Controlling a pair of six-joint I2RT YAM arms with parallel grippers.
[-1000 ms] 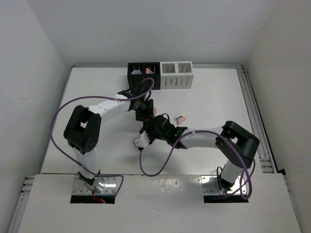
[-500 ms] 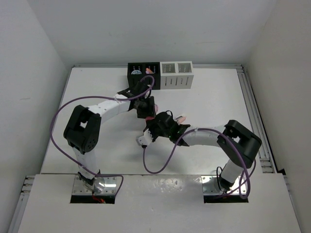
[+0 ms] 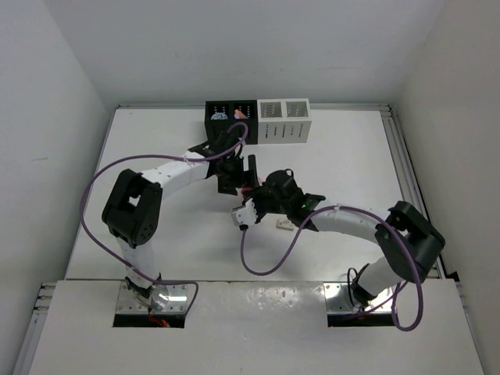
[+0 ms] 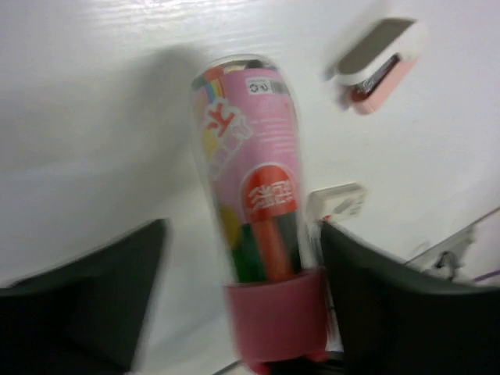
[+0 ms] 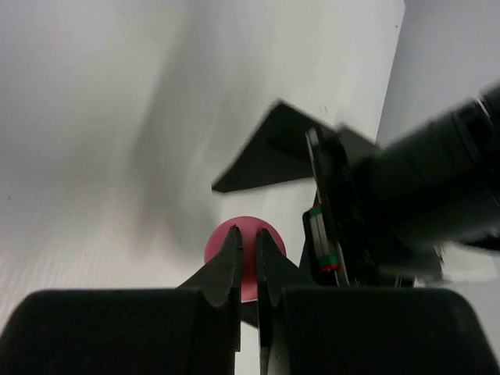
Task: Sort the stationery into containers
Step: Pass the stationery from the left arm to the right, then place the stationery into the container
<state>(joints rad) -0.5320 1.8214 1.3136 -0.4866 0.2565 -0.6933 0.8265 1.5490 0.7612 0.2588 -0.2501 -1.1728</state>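
Note:
In the left wrist view a hot-pink tube (image 4: pixel 248 195) of stationery is held up off the white table between the wide jaws of my left gripper (image 4: pixel 242 234), which is open; its left finger stands well apart from the tube. A pale pink-and-white piece (image 4: pixel 379 56) and a small white block (image 4: pixel 337 199) lie beyond. My right gripper (image 5: pixel 247 233) is shut on the tube's round pink end (image 5: pixel 275 244). Both grippers meet mid-table, left (image 3: pixel 242 176) and right (image 3: pixel 254 197). The black container (image 3: pixel 231 119) and the white container (image 3: pixel 284 119) stand at the back.
A small white-and-pink block (image 3: pixel 285 225) lies on the table just in front of the right forearm. The black container holds a blue-white roll (image 3: pixel 219 116) and a pink item (image 3: pixel 240 114). Purple cables loop off both arms. Raised rails edge the table.
The right gripper has closed and moved up and right, close against the left gripper. The left jaws have widened around the tube. The right arm now covers the pink piece it lay beside.

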